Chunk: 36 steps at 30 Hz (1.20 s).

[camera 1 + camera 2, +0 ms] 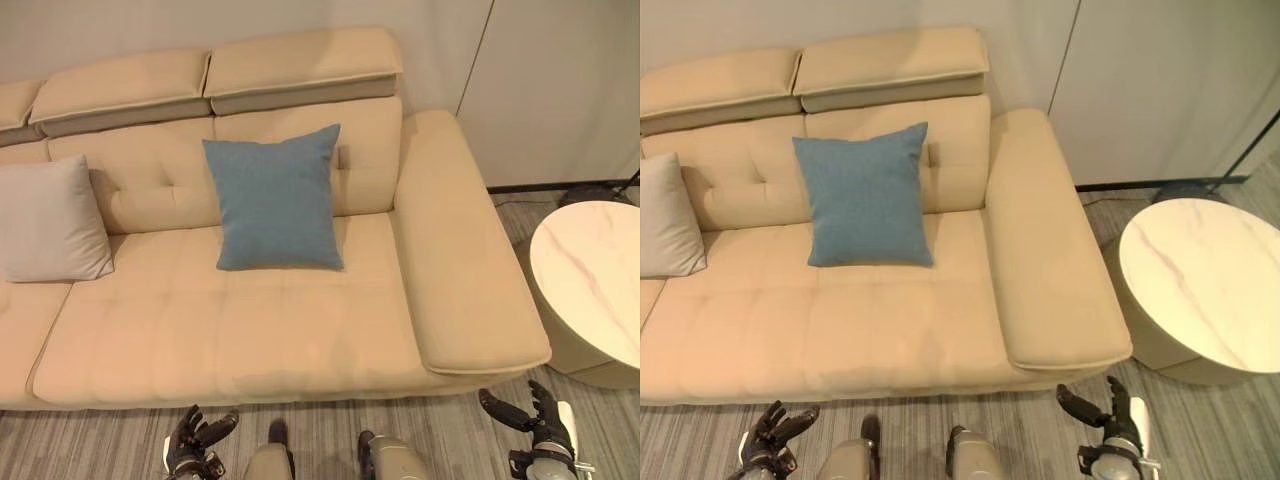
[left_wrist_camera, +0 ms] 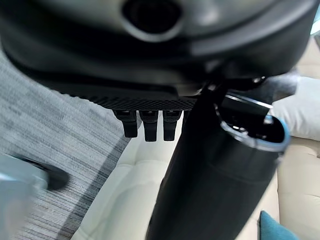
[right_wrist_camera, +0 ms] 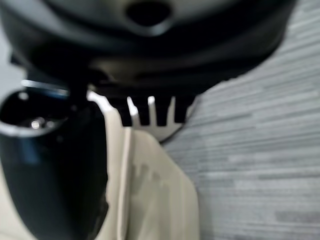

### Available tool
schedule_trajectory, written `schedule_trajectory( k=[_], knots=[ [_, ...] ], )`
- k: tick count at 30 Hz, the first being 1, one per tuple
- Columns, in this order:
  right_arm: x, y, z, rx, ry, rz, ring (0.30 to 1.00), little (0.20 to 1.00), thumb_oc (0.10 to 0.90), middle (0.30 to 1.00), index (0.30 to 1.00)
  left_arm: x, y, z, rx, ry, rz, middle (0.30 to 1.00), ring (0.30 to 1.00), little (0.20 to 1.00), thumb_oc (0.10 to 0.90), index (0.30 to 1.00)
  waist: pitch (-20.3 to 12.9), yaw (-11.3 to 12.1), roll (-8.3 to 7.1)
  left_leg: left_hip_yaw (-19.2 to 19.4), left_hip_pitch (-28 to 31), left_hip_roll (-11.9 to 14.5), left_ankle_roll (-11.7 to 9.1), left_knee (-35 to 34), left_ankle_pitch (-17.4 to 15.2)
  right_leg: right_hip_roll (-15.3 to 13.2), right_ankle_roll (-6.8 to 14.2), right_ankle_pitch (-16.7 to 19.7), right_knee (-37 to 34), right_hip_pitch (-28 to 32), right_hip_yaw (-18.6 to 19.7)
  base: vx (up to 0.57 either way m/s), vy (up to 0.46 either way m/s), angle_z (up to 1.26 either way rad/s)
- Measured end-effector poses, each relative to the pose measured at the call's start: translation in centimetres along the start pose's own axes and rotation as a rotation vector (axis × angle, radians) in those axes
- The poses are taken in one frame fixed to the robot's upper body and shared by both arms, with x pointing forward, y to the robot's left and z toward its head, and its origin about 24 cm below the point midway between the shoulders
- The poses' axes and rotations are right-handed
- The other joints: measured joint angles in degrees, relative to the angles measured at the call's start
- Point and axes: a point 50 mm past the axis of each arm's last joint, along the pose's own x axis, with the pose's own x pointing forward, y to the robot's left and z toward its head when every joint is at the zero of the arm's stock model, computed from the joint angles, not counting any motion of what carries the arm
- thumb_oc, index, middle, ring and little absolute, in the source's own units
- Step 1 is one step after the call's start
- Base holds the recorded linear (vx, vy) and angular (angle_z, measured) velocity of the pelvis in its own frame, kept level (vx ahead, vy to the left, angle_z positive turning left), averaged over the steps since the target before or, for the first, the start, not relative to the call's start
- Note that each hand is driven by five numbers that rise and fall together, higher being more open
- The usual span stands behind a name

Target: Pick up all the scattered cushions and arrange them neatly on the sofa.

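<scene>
We see a square blue fabric cushion (image 1: 277,198) standing upright on the seat of the wide beige upholstered sofa (image 1: 300,340), leaning against its tufted backrest. Well to its left, a pale grey fabric cushion (image 1: 50,220) also leans against the backrest, apart from the blue one.

Our left hand (image 1: 195,440) hangs low over the grey striped carpet (image 1: 110,445) in front of the sofa's front edge, its fingers loosely spread and holding nothing. Our right hand (image 1: 535,418) hangs in front of the sofa's right armrest, fingers and thumb splayed apart, also empty.

Both cushions lie well away from either hand's fingers, up on the seat with the whole seat depth between. A round white marble-topped side table (image 1: 590,275) stands just beside the right armrest.
</scene>
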Motion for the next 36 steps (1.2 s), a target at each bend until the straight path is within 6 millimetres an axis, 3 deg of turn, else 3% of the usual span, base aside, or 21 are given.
schedule_trajectory(
  k=[1,4,6,7,8,9,10,12,15,17,22,24,25,26,27,28,29,30,36],
  knots=[
    [0.1,0.0,0.2,-0.016,-0.009,0.010,0.900,0.900,0.800,0.900,0.900,0.0,-0.1,0.0,0.002,0.001,-0.007,0.900,0.900,0.900,0.800,0.900,-0.1,-0.6,0.09,0.5,2.8,0.6,-1.4,0.1,-1.5,-0.2,0.1,1.0,-1.1,0.3,-0.7,-0.14,0.056,0.17],
    [0.3,-0.1,0.7,-0.028,-0.030,0.014,0.900,0.900,0.800,0.900,0.900,0.3,-1.4,0.7,0.015,-0.018,-0.059,0.900,0.900,0.900,0.800,0.900,-0.8,-2.9,1.22,2.0,8.2,1.8,-1.5,-0.6,-3.5,-1.1,1.2,3.1,-2.3,-1.0,-2.8,-0.32,0.166,0.41],
    [0.6,0.1,1.3,-0.021,-0.045,0.024,0.900,0.900,0.800,0.900,0.900,0.5,-2.4,1.2,0.042,-0.036,-0.099,0.900,0.900,0.900,0.800,0.900,-1.1,-4.1,2.48,2.5,9.4,1.6,-1.3,-1.3,-3.7,-1.9,2.5,4.1,-1.7,-2.7,-3.8,-0.29,0.182,0.46],
    [0.5,0.4,1.2,-0.023,-0.038,0.034,0.900,0.900,0.800,0.900,0.900,0.5,-3.0,1.5,0.055,-0.047,-0.121,0.900,0.900,0.900,0.800,0.900,-1.1,-5.1,2.23,2.5,10.0,0.9,-1.2,-4.4,-4.4,-3.5,3.6,4.6,-1.4,-3.7,-4.9,-0.31,0.255,0.71],
    [0.5,0.7,0.9,-0.037,-0.029,0.047,0.900,0.900,0.800,0.900,0.900,0.5,-3.5,1.8,0.055,-0.056,-0.135,0.900,0.900,0.900,0.800,0.900,-1.1,-5.5,2.48,2.4,9.5,0.6,0.6,-6.5,-5.4,-3.7,5.3,4.0,-1.3,-4.1,-5.2,-0.20,0.192,0.63],
    [0.5,0.8,0.9,-0.036,-0.025,0.053,0.900,0.900,0.800,0.900,0.900,0.5,-3.6,1.8,0.061,-0.057,-0.141,0.900,0.900,0.900,0.800,0.900,-1.2,-5.5,2.61,2.6,9.5,0.5,1.4,-7.2,-6.6,-4.0,5.7,4.5,-1.5,-4.3,-5.2,-0.22,0.237,0.40],
    [0.5,1.0,0.7,-0.043,-0.017,0.066,0.900,0.900,0.800,0.900,0.900,0.5,-3.8,1.8,0.081,-0.064,-0.149,0.900,0.900,0.900,0.800,0.900,-1.2,-5.4,2.59,2.8,9.4,-0.1,1.3,-8.7,-8.3,-4.8,6.5,5.6,-1.5,-5.1,-5.5,-0.16,0.182,0.25],
    [0.1,1.6,0.1,-0.038,0.003,0.090,0.900,0.900,0.800,0.900,0.900,0.5,-3.6,1.4,0.114,-0.047,-0.143,0.900,0.900,0.900,0.800,0.900,-1.1,-5.2,0.81,3.2,8.6,-3.1,2.5,-8.5,-7.8,-8.1,8.3,7.6,-3.4,-4.9,-4.7,-0.23,0.235,0.26],
    [-0.5,2.5,-0.5,-0.026,0.033,0.112,0.900,0.900,0.800,0.900,0.900,0.3,-2.1,-0.1,0.138,0.010,-0.103,0.900,0.900,0.900,0.800,0.900,-1.6,-4.9,0.02,2.9,6.4,-6.9,5.3,-7.9,-7.0,-11.4,10.7,11.3,-8.1,-4.0,-4.1,-0.32,0.185,0.20],
    [-0.8,3.1,-0.9,-0.042,0.046,0.137,0.900,0.900,0.800,0.900,0.900,0.2,-1.6,-0.6,0.159,0.029,-0.089,0.900,0.900,0.900,0.800,0.900,-1.6,-4.9,0.07,2.4,5.7,-8.1,5.6,-7.5,-5.8,-12.7,11.6,13.7,-11.2,-2.3,-5.1,-0.35,0.119,0.27],
    [-1.9,6.4,-1.4,-0.043,0.083,0.239,0.900,0.900,0.800,0.900,0.900,0.6,-0.8,-1.0,0.191,0.062,-0.057,0.900,0.900,0.900,0.800,0.900,-1.2,-2.4,-0.54,1.8,3.7,-9.1,6.7,-3.7,-6.5,-11.3,12.9,16.6,-14.1,-0.4,-1.4,-0.26,0.117,0.12],
    [-2.2,7.5,-1.7,-0.075,0.097,0.285,0.900,0.900,0.800,0.900,0.900,0.7,-0.9,-0.8,0.193,0.060,-0.057,0.900,0.900,0.900,0.800,0.900,-1.2,-1.6,-0.74,1.1,4.0,-8.1,6.7,-3.3,-7.1,-9.7,14.1,14.2,-13.3,0.2,2.2,-0.16,0.010,0.10],
    [-2.2,7.8,-1.6,-0.081,0.095,0.294,0.900,0.900,0.800,0.900,0.900,0.8,-1.0,-0.8,0.184,0.065,-0.055,0.900,0.900,0.900,0.800,0.900,-0.7,-0.8,0.50,0.4,4.1,-6.2,6.7,-3.4,-6.9,-6.6,15.7,9.7,-8.1,-0.6,5.3,-0.15,-0.034,0.42],
    [-2.6,8.1,-1.9,-0.089,0.102,0.311,0.900,0.900,0.800,0.900,0.900,0.8,-1.0,-0.7,0.184,0.059,-0.057,0.900,0.900,0.900,0.800,0.900,-1.3,-0.5,1.26,-1.0,3.8,-4.5,5.8,-4.1,-6.3,-2.4,15.0,5.2,-0.5,-1.8,7.1,-0.17,-0.065,0.49],
    [-2.8,8.5,-2.0,-0.096,0.102,0.328,0.900,0.900,0.800,0.900,0.900,0.8,-0.6,-0.4,0.186,0.048,-0.051,0.900,0.900,0.900,0.800,0.900,-2.0,0.1,0.20,-1.8,4.1,-4.2,5.1,-5.6,-5.4,0.0,12.4,0.3,2.8,-1.3,7.6,-0.12,-0.055,0.43],
    [-2.8,8.7,-1.8,-0.106,0.093,0.335,0.900,0.900,0.800,0.900,0.900,0.9,-0.4,-0.3,0.185,0.046,-0.045,0.900,0.900,0.900,0.800,0.900,-2.2,0.8,-0.25,-2.5,4.0,-4.2,4.2,-5.7,-4.7,1.5,9.9,-1.7,3.0,-0.9,9.4,-0.17,-0.139,0.35],
    [-2.7,8.4,-1.9,-0.116,0.091,0.332,0.900,0.900,0.800,0.900,0.900,1.0,-0.7,-0.1,0.175,0.051,-0.046,0.900,0.900,0.900,0.800,0.900,-2.1,0.5,-0.35,-3.6,4.1,-4.1,4.2,-5.5,-4.6,2.4,7.7,-0.6,1.7,-0.6,10.1,-0.10,-0.105,0.22],
    [-2.1,8.4,-0.8,-0.127,0.057,0.328,0.900,0.900,0.800,0.900,0.900,0.8,-0.5,-0.5,0.174,0.061,-0.042,0.900,0.900,0.900,0.800,0.900,-2.3,1.7,0.00,-3.9,3.8,-3.2,4.4,-6.1,-3.5,3.6,6.5,0.3,1.1,-0.7,9.6,-0.21,-0.203,0.15],
    [-0.6,7.9,1.9,-0.308,-0.089,0.330,0.900,0.900,0.800,0.900,0.900,0.7,-0.4,-1.9,0.091,0.131,-0.009,0.900,0.900,0.900,0.800,0.900,-2.4,3.7,0.12,-3.9,2.6,-1.0,4.3,-5.3,-2.1,5.6,4.7,0.9,0.2,-0.8,7.9,-0.13,-0.099,0.06]
  ],
)
